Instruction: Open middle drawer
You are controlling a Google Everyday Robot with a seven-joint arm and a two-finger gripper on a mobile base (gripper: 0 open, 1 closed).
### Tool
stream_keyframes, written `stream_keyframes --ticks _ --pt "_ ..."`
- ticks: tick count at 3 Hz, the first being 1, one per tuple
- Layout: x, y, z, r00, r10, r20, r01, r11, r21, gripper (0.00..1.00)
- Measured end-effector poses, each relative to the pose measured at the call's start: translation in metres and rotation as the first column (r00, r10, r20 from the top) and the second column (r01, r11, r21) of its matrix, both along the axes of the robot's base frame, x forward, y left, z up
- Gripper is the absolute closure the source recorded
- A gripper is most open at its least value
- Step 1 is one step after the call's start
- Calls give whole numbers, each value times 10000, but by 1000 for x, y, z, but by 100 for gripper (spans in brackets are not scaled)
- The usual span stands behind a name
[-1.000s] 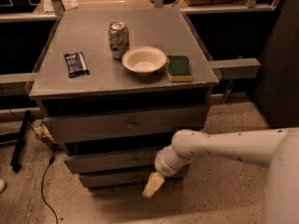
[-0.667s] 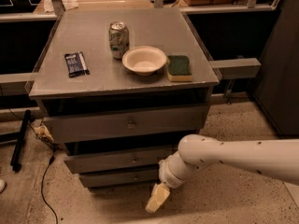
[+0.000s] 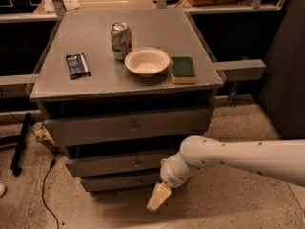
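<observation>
The grey cabinet has three drawer fronts. The middle drawer [image 3: 109,165] is the long low front second from the top, with a small round knob [image 3: 137,163] at its centre. It looks partly open. My gripper [image 3: 158,197] hangs from the white arm [image 3: 228,157], which reaches in from the right. It is below and to the right of the knob, in front of the right end of the bottom drawer [image 3: 119,181], near the floor. It touches no knob and holds nothing that I can see.
The taller top drawer [image 3: 128,126] sits above the middle one. On the cabinet top stand a soda can [image 3: 120,40], a white bowl [image 3: 147,61], a green sponge [image 3: 183,69] and a dark snack bar [image 3: 77,65]. A cable [image 3: 45,185] and a black leg [image 3: 20,144] lie on the floor at left.
My gripper has moved a little away from the middle drawer's front. The arm's forearm has swung lower. The drawers have not moved.
</observation>
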State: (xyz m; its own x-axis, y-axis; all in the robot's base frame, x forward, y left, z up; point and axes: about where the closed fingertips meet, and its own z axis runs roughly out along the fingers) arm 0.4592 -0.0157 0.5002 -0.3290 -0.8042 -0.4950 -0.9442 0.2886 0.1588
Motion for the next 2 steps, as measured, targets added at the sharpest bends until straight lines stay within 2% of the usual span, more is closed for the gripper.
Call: stream_keyframes --ticks 1,2 --pt "20 3 -4 9994 -112 317 112 9999 -21 0" --pt "53 8 -11 9983 -83 571 96 9997 -232 0"
